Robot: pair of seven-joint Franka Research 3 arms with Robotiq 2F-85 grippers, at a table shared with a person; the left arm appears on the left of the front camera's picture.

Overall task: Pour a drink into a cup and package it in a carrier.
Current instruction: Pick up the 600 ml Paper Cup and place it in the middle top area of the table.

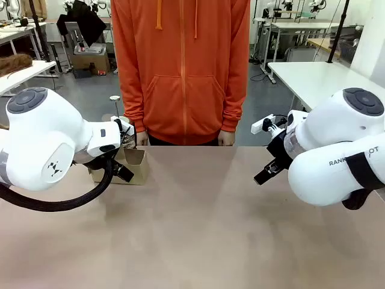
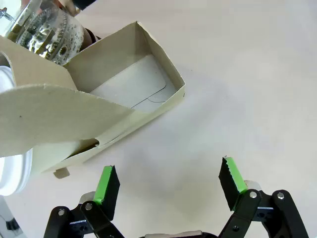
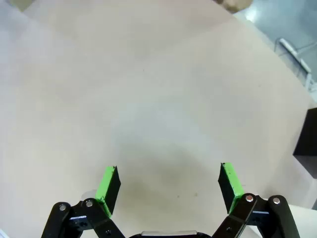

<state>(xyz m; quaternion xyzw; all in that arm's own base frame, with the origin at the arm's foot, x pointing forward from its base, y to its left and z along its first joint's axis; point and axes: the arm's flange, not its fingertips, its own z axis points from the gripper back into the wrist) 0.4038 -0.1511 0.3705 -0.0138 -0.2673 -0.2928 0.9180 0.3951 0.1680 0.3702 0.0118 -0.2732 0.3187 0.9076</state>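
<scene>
The brown cardboard carrier (image 2: pixel 124 94) lies just ahead of my left gripper (image 2: pixel 169 183), which is open and holds nothing. One slot of the carrier faces me with nothing in it. Its handle panel (image 2: pixel 54 116) hides most of a white round thing (image 2: pixel 12 171) at the left edge, possibly the cup. The clear glass jug (image 2: pixel 44 29) stands behind the carrier; I cannot make out its liquid. In the front view the carrier (image 1: pixel 135 165) sits at the table's far left, partly behind my left arm. My right gripper (image 3: pixel 169 183) hangs open over bare table at the right (image 1: pixel 267 171).
A person in an orange hoodie stands at the far edge, with a hand (image 1: pixel 142 138) close to the carrier and the other hand (image 1: pixel 226 138) near the middle. A black box (image 3: pixel 307 144) shows at the right edge of the right wrist view. The tan table (image 1: pixel 198 223) stretches between my arms.
</scene>
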